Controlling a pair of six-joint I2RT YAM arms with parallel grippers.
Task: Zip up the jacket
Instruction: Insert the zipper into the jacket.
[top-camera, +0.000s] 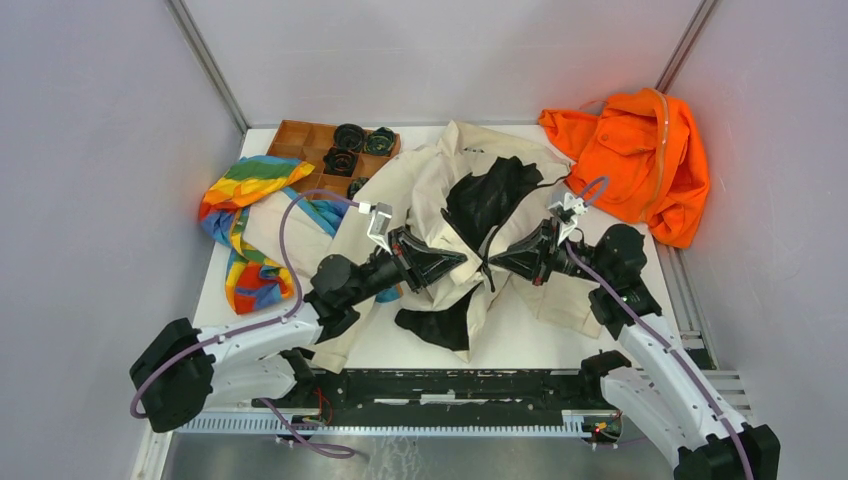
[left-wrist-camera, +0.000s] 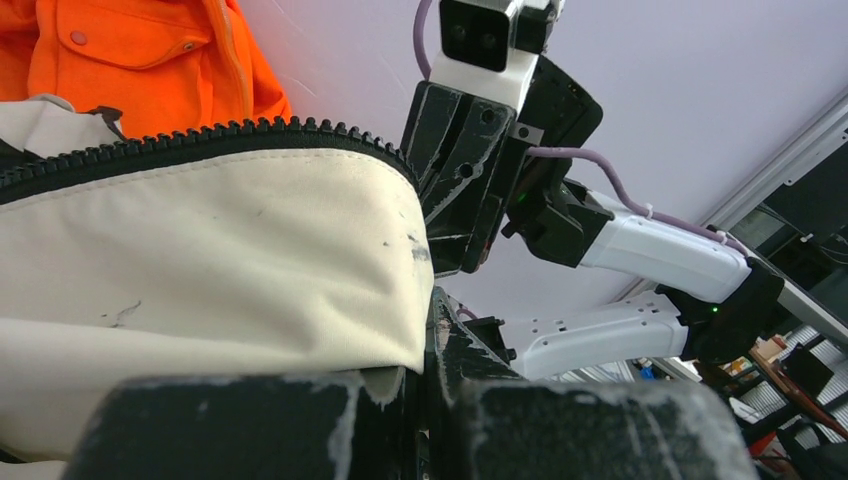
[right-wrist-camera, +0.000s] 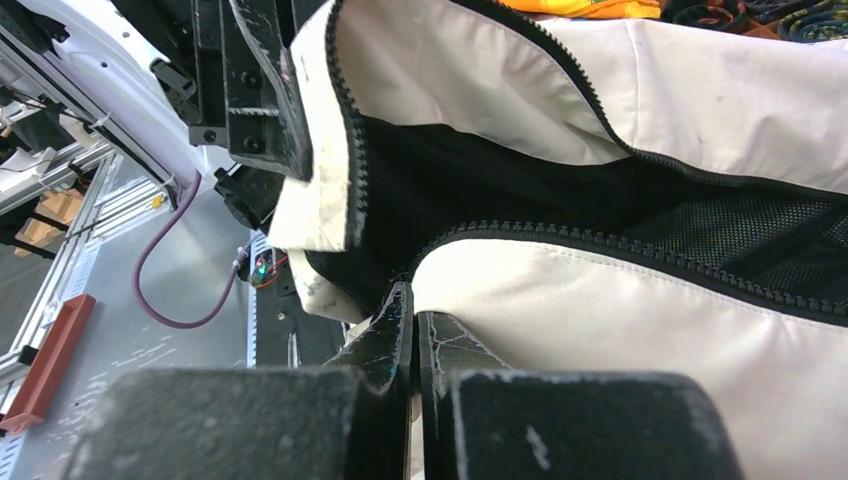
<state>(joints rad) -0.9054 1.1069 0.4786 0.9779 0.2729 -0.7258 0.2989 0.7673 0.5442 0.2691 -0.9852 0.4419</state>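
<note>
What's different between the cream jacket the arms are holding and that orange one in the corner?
The jacket is cream with black lining showing; the orange garment is bright orange. The jacket lies in the middle, the orange garment off at the far right corner. The left gripper and right gripper are each shut on one of the jacket's open zipper edges; the orange garment is untouched. Both are crumpled clothing.

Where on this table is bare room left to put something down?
The near strip of table between the jacket and the black rail is bare. The back is crowded: wooden tray, rainbow cloth, orange garment.
</note>
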